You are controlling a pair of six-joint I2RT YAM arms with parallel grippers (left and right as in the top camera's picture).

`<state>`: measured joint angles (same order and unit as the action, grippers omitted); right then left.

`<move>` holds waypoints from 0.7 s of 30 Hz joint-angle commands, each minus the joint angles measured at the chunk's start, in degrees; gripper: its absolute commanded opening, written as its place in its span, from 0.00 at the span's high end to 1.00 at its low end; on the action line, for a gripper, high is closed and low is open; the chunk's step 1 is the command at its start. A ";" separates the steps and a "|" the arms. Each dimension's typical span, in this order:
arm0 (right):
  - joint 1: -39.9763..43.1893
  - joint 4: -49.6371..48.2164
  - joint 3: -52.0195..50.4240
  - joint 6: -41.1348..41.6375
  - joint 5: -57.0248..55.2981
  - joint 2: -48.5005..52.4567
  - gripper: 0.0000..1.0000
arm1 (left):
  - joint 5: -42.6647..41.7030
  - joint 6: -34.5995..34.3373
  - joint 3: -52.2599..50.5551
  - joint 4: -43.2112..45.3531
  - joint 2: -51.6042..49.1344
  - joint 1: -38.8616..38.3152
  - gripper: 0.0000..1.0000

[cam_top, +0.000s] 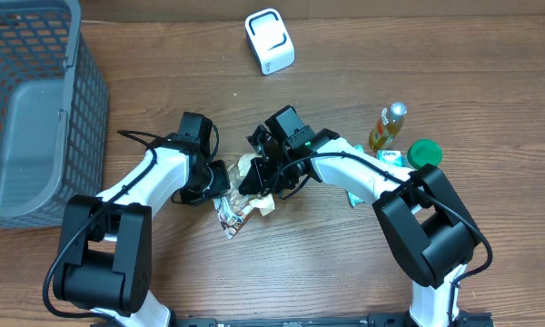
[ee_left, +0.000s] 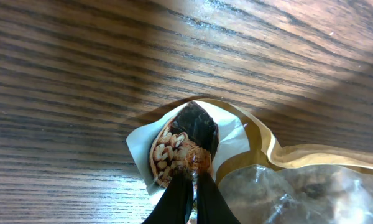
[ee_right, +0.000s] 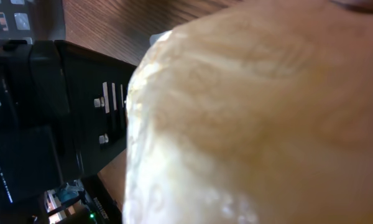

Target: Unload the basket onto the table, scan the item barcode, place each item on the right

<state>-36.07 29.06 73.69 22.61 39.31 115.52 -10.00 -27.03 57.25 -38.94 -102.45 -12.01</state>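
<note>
The wooden table (cam_top: pixel 163 73) was brown, its grain running side to side. A pale band of light crossed part of it.

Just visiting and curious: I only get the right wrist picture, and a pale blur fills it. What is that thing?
Observer: A crinkly snack packet. Seen from overhead, it is near the middle of the wooden table.
Visitor: Does anything hold it?
Observer: Yes. The left pincer is shut on the packet's end, right over a printed picture of nuts.
</note>
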 commanded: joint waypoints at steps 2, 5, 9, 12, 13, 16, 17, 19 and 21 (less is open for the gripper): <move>-0.87 -0.07 -0.72 -1.90 2.82 0.37 0.96 | -0.13 2.05 1.29 -0.74 -1.97 0.20 0.96; -0.85 -0.17 -0.74 -2.12 2.80 0.37 0.96 | -0.13 4.87 6.54 -5.77 -1.86 1.29 0.96; -0.85 -0.35 -0.72 -2.14 2.78 0.37 0.96 | 2.12 7.85 14.78 -12.76 -1.88 3.06 0.96; -0.85 -0.33 -0.72 -3.13 2.78 0.37 0.96 | 6.97 7.80 20.37 -17.14 -1.86 4.66 0.96; -0.85 -0.33 -0.74 -3.23 2.75 0.37 0.96 | 8.44 7.82 22.14 -18.40 -1.88 5.31 0.96; -0.85 -0.35 -0.74 -3.19 2.75 0.37 0.96 | 12.83 7.82 26.10 -20.72 -1.88 7.04 0.93; -0.85 -0.42 -0.74 -3.19 2.75 0.37 0.96 | 13.99 7.89 26.95 -20.74 -1.88 7.54 0.90; -0.85 -0.57 -0.72 -3.19 2.75 0.37 0.96 | 16.98 9.33 28.48 -20.55 -1.88 8.59 0.86; -0.85 -0.74 -0.72 -3.19 2.75 0.37 0.96 | 20.94 9.49 29.29 -19.71 -1.88 9.53 0.82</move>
<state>-36.53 28.93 73.47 20.29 41.19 115.70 2.35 -19.55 84.16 -59.13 -104.18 -3.86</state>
